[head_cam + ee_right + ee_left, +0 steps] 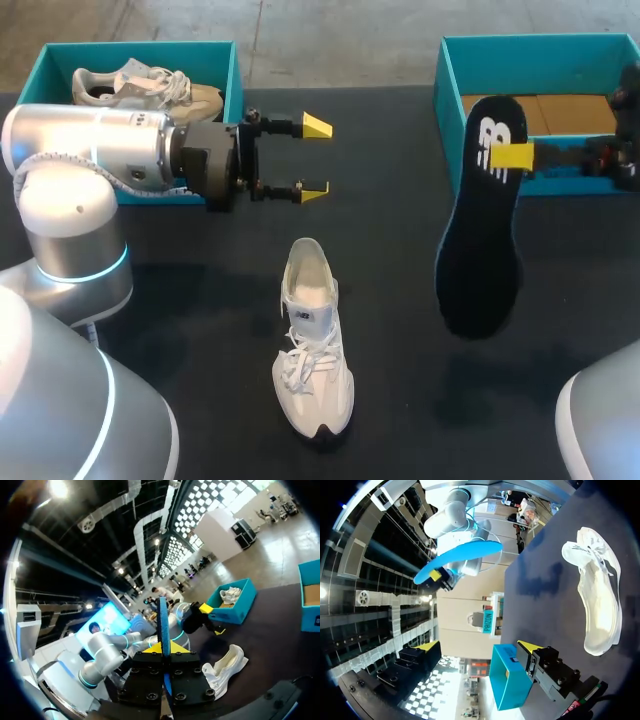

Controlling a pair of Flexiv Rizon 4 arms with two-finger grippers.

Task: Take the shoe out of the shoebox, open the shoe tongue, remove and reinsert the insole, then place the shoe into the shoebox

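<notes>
Insole [482, 235], thin, light and judged floppy, hangs above the table, pinched near its narrow end by the clenched right gripper [513, 156]; the white shoe [313, 340] lies beside it, best steadied at the heel by the left gripper [315, 158], spread and empty.

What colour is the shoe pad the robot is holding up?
The insole is black on this side, with a white mark. The head view shows it best.
</notes>
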